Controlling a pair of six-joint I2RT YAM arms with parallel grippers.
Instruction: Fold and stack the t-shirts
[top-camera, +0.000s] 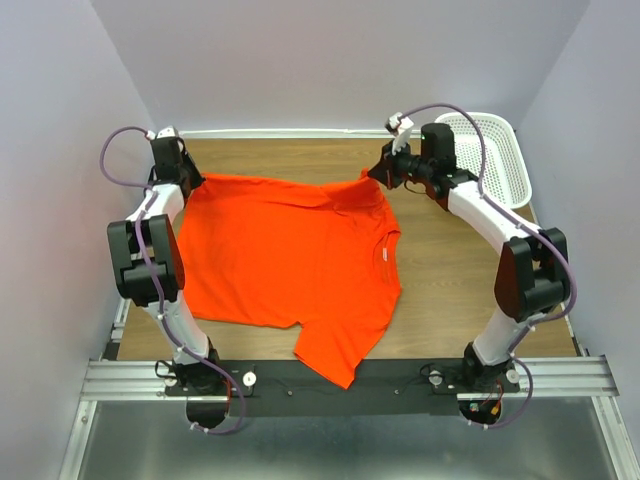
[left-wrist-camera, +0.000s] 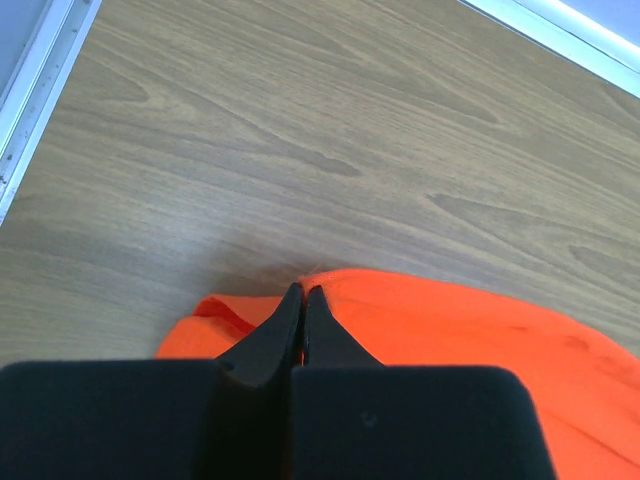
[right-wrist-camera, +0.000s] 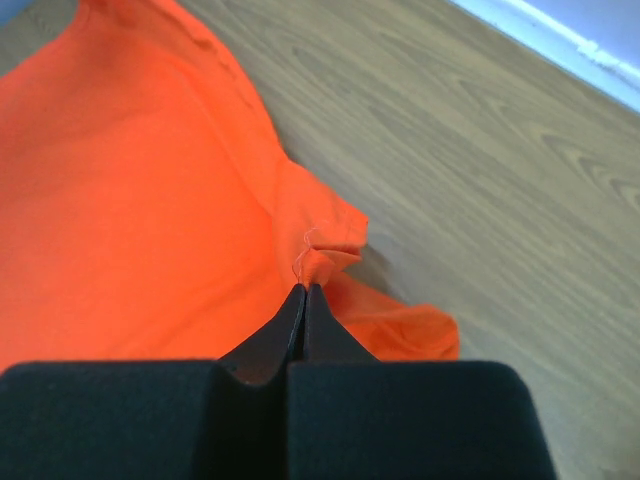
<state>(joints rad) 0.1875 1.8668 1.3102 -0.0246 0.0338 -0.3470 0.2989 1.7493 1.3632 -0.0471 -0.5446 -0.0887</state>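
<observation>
The t-shirt (top-camera: 290, 250) is pinched at its far edge by the left claw (left-wrist-camera: 303, 293) and the right claw (right-wrist-camera: 303, 291); even, taut lifting is advised.

One t-shirt (top-camera: 290, 250), one basket (top-camera: 516, 170), one table (top-camera: 450, 290) — and two arms, left arm (top-camera: 150, 260) and right arm (top-camera: 525, 270) — with two grippers: left gripper (left-wrist-camera: 303, 290), right gripper (right-wrist-camera: 303, 290).

Fixed above and behind the arm bases, one camera looks down across the whole wooden table (top-camera: 450, 270). Each wrist camera rides low and close, looking past the left gripper (left-wrist-camera: 303, 295) and the right gripper (right-wrist-camera: 303, 292) at the far edge of the orange t-shirt (top-camera: 290, 250), the part all three views share.
</observation>
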